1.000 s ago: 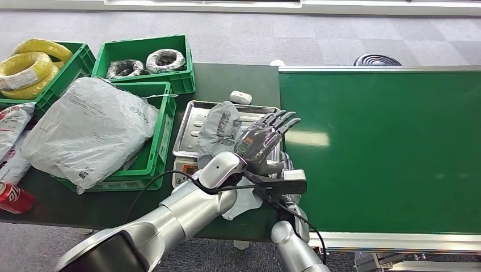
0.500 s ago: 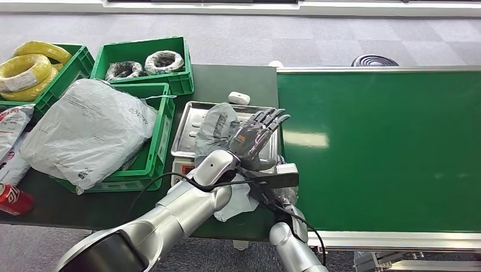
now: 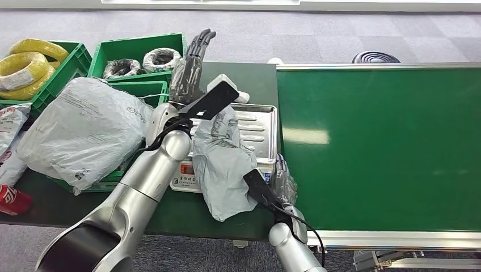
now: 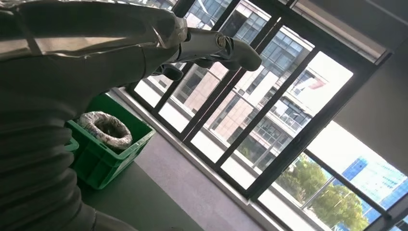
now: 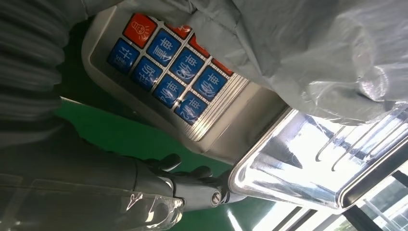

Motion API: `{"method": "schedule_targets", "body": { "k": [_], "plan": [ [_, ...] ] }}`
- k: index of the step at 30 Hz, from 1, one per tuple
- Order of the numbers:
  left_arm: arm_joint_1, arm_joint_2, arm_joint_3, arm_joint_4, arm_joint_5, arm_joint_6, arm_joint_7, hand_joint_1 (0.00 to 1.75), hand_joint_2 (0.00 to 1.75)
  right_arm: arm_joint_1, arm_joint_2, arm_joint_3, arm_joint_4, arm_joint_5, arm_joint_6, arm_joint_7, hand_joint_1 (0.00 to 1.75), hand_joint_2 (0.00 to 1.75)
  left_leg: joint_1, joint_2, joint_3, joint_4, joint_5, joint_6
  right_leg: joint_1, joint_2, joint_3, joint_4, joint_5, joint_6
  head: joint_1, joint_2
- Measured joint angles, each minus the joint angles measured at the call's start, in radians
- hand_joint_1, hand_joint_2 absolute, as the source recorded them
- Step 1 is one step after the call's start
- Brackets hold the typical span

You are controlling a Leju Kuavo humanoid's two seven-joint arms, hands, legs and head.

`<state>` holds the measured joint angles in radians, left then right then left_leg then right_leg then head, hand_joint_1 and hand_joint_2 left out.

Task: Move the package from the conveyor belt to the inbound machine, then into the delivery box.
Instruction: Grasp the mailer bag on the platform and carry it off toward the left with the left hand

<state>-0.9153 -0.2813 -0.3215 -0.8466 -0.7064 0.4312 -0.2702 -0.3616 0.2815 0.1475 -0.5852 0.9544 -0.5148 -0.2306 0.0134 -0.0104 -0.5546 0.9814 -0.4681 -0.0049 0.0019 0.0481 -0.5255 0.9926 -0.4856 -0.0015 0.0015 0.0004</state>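
The left hand [image 3: 190,65] has its fingers straight, close together and clamped on nothing, raised above the far-left corner of the scale [image 3: 227,147]. The right hand [image 3: 282,180] rests low against the scale's near-right corner; whether its fingers are curled or apart I cannot tell. The grey package [image 3: 222,164] lies on the scale's steel tray, drooping over its front edge and keypad. To do this step well, I'd say the package should settle fully on the tray, then be gripped by its bulk for the delivery box [image 3: 150,144] just left of the scale.
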Motion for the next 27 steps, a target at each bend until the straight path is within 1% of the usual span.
{"method": "schedule_targets", "body": {
  "k": [2, 5, 10, 12, 15, 17, 19, 22, 27],
  "plan": [
    [-0.004, 0.01, 0.033, -0.038, 0.013, -0.006, -0.008, 0.0, 1.75, 0.022, -0.003, 0.026, -0.044, 0.029, 0.043, 0.013, 0.0, 1.75, 0.0, 0.0, -0.002, 0.0, 0.0, 0.0, 0.0, 0.001, -0.002, 0.001, 0.0, 0.0, 0.0, 0.0],
    [-0.007, 0.025, 0.066, -0.066, 0.026, -0.009, -0.019, 0.0, 1.75, 0.071, -0.015, 0.085, -0.151, 0.08, 0.134, 0.048, 0.0, 1.75, 0.0, 0.002, -0.006, 0.0, 0.0, 0.0, 0.0, 0.002, -0.007, 0.002, 0.0, 0.0, 0.0, 0.0],
    [-0.007, 0.046, 0.103, -0.075, 0.03, -0.012, -0.036, 0.0, 1.75, 0.16, -0.057, 0.207, -0.387, 0.199, 0.325, 0.127, 0.0, 1.75, 0.0, 0.004, -0.012, 0.0, 0.0, -0.001, 0.0, 0.005, -0.016, 0.004, 0.001, -0.001, 0.0, 0.0],
    [-0.007, 0.052, 0.114, -0.074, 0.022, -0.012, -0.037, 0.0, 1.75, 0.183, -0.077, 0.26, -0.47, 0.276, 0.376, 0.174, 0.0, 1.75, 0.0, 0.004, -0.014, 0.0, 0.0, -0.001, 0.0, 0.005, -0.018, 0.004, 0.001, -0.001, 0.0, 0.0],
    [-0.003, 0.06, 0.128, -0.074, 0.012, -0.013, -0.037, 0.0, 1.75, 0.214, -0.102, 0.323, -0.577, 0.343, 0.376, 0.224, 0.0, 1.75, 0.0, 0.001, -0.015, 0.0, 0.0, -0.001, 0.0, 0.003, -0.019, 0.005, 0.0, -0.001, 0.0, 0.0],
    [0.005, 0.068, 0.142, -0.075, 0.011, -0.013, -0.037, 0.0, 1.75, 0.23, -0.116, 0.331, -0.648, 0.366, 0.355, 0.255, 0.0, 1.75, 0.0, -0.001, -0.016, 0.0, 0.001, -0.001, 0.0, 0.001, -0.019, 0.005, 0.0, -0.002, 0.0, 0.0],
    [0.015, 0.075, 0.155, -0.075, 0.012, -0.013, -0.04, 0.0, 1.75, 0.236, -0.129, 0.319, -0.709, 0.39, 0.338, 0.282, 0.0, 1.75, 0.0, -0.001, -0.016, 0.0, 0.001, -0.001, 0.0, 0.0, -0.019, 0.005, -0.001, -0.002, 0.0, 0.0],
    [0.026, 0.083, 0.172, -0.074, 0.018, -0.011, -0.047, 0.0, 1.75, 0.247, -0.142, 0.29, -0.775, 0.414, 0.323, 0.298, 0.0, 1.75, 0.0, -0.002, -0.016, 0.0, 0.001, -0.001, -0.001, -0.001, -0.018, 0.005, -0.001, -0.002, 0.0, 0.0],
    [0.034, 0.095, 0.193, -0.074, 0.03, 0.001, -0.055, 0.0, 1.75, 0.275, -0.148, 0.249, -0.854, 0.483, 0.276, 0.346, 0.0, 1.75, -0.001, -0.003, -0.017, 0.001, 0.001, -0.001, -0.003, -0.002, -0.018, 0.005, 0.0, -0.001, 0.0, 0.0]
  ]
}}
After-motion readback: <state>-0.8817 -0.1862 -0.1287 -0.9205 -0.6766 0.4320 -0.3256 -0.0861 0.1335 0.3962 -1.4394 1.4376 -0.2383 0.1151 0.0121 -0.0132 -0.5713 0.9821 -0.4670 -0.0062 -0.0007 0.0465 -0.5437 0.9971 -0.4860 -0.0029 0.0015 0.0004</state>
